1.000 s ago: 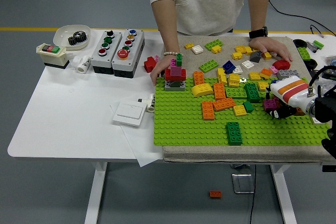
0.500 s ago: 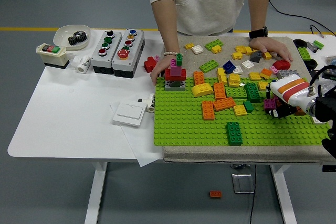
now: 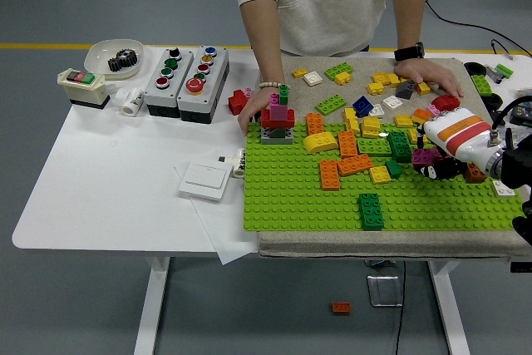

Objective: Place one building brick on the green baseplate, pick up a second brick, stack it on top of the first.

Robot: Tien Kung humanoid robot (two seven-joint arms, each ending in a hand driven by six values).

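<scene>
Right hand (image 3: 434, 161) over green baseplate (image 3: 291, 197), fingers curled, seemingly pinching a magenta brick (image 3: 422, 156). Best lifted straight, kept level, clear of neighbouring dark green brick (image 3: 400, 146).

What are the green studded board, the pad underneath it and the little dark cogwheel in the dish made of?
The green baseplate looks like rigid moulded plastic: uniform colour, with an even grid of studs. The pad beneath appears to be beige felt or woven fabric: matte, with a soft thick edge. The gear in the white dish is dark and toothed, possibly blackened metal or plastic; it is too small to tell.
</scene>
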